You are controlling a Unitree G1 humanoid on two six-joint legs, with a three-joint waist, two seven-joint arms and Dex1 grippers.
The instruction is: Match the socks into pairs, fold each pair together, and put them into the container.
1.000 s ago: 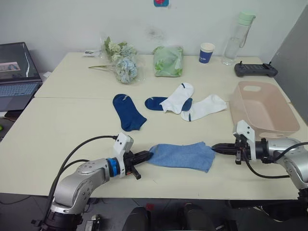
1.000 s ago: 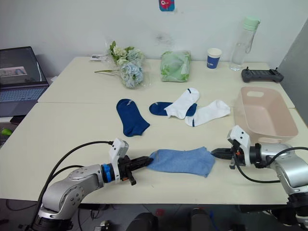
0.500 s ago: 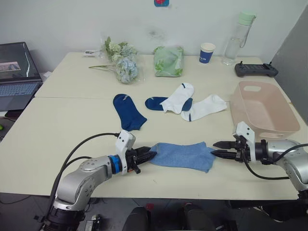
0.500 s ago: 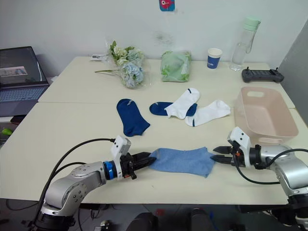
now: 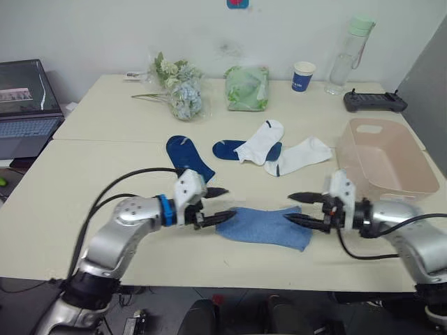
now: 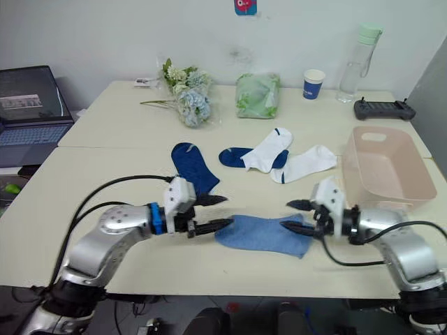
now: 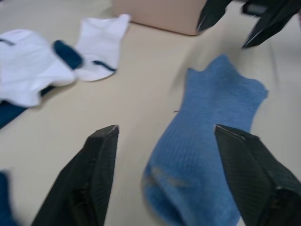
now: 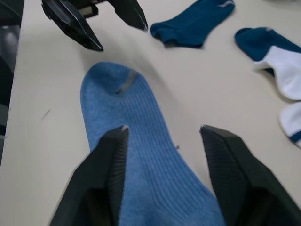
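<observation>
- Head views: light blue socks (image 5: 265, 225) stacked flat near front edge of table (image 5: 91, 181), between the two grippers. Left gripper (image 5: 220, 204) spread wide just off toe end, holding nothing. Right gripper (image 5: 296, 208) likewise released, fingers parted at cuff end. Navy sock (image 5: 188, 159) farther back; second navy sock (image 5: 234, 149) partly under a white sock (image 5: 260, 141); another white sock (image 5: 297, 155) beside it. Pink tub (image 5: 384, 155) to the right, apart from all socks.
- Left wrist view: fingers (image 7: 96, 172) wide apart, straddling blue toe (image 7: 188, 179) without touching.
- Right wrist view: fingers (image 8: 106, 165) splayed over ribbed blue cuff (image 8: 150, 165), grasping nothing.
</observation>
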